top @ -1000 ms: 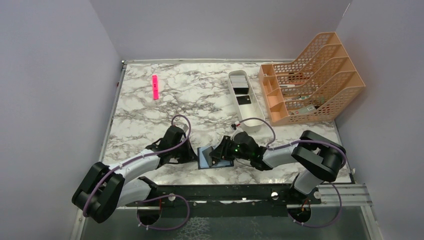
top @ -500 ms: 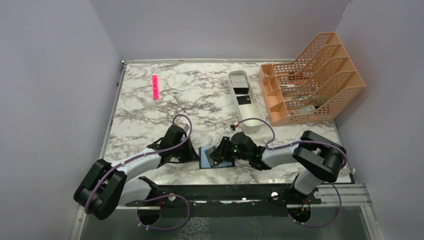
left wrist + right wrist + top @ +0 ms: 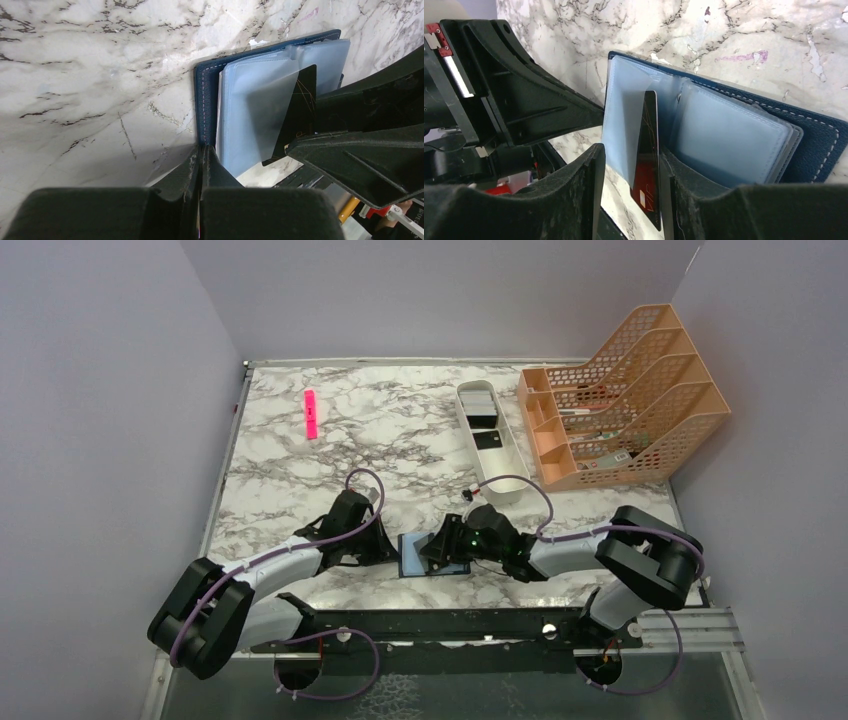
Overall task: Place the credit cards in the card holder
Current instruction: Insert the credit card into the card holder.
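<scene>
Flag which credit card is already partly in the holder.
The black card between the fingers of the right gripper, half inside a clear sleeve of the open card holder. The other dark cards lie in the white tray.

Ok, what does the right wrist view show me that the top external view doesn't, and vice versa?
Right wrist only: a black card standing partly inside a clear sleeve of the open card holder, between the right jaws with a gap on one side. Top external only: the pink marker, white tray and orange rack farther back. Both: the card holder lying open on the marble table, left jaws at its edge.
</scene>
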Controlling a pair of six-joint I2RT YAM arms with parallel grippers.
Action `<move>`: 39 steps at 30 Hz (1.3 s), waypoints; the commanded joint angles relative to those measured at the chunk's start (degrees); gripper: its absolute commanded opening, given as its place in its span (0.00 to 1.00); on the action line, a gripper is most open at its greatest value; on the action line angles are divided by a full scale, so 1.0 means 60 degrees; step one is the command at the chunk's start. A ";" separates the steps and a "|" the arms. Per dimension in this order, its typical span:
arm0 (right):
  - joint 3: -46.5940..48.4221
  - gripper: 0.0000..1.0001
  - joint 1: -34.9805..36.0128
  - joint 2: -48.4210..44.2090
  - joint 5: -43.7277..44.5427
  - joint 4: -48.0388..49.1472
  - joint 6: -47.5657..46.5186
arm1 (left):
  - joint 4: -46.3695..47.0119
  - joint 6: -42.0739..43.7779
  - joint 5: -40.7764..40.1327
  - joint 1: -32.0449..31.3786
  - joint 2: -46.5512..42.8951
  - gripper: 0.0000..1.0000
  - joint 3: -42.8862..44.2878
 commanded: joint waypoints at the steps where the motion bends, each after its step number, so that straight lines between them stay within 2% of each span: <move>1: -0.0183 0.47 -0.0130 -0.0411 -0.0060 -0.0517 -0.0313 | -0.0049 0.0066 -0.0059 -0.0008 -0.0017 0.00 -0.0200; 10: -0.0344 0.39 -0.0622 -0.1016 -0.0361 -0.0817 -0.0836 | -0.0153 0.0083 -0.0075 -0.0015 -0.0119 0.00 -0.0175; 12: -0.0338 0.31 -0.0637 -0.0914 -0.0502 -0.0696 -0.0789 | -0.0155 0.0055 -0.0062 -0.0021 -0.0139 0.00 -0.0175; 17: -0.0723 0.02 -0.0637 -0.0490 -0.0657 0.0486 -0.0286 | -0.0127 -0.0097 -0.0010 -0.0023 -0.0316 0.00 -0.0259; 24: -0.1417 0.01 -0.0637 0.0118 -0.0083 0.2715 0.0372 | -0.0023 -0.0422 0.0049 -0.0050 -0.0579 0.00 -0.0392; 25: -0.1728 0.01 -0.0635 0.0516 0.0003 0.3898 0.0699 | 0.0111 -0.0606 0.0047 -0.0073 -0.0683 0.00 -0.0535; 33: -0.1939 0.01 -0.0631 0.0345 0.0572 0.3972 0.1072 | 0.0481 -0.0846 0.0093 -0.0136 -0.0705 0.00 -0.0789; 39: -0.1884 0.01 -0.0622 0.0860 0.0574 0.4706 0.1411 | 0.0754 -0.1146 0.0110 -0.0293 -0.0818 0.00 -0.0948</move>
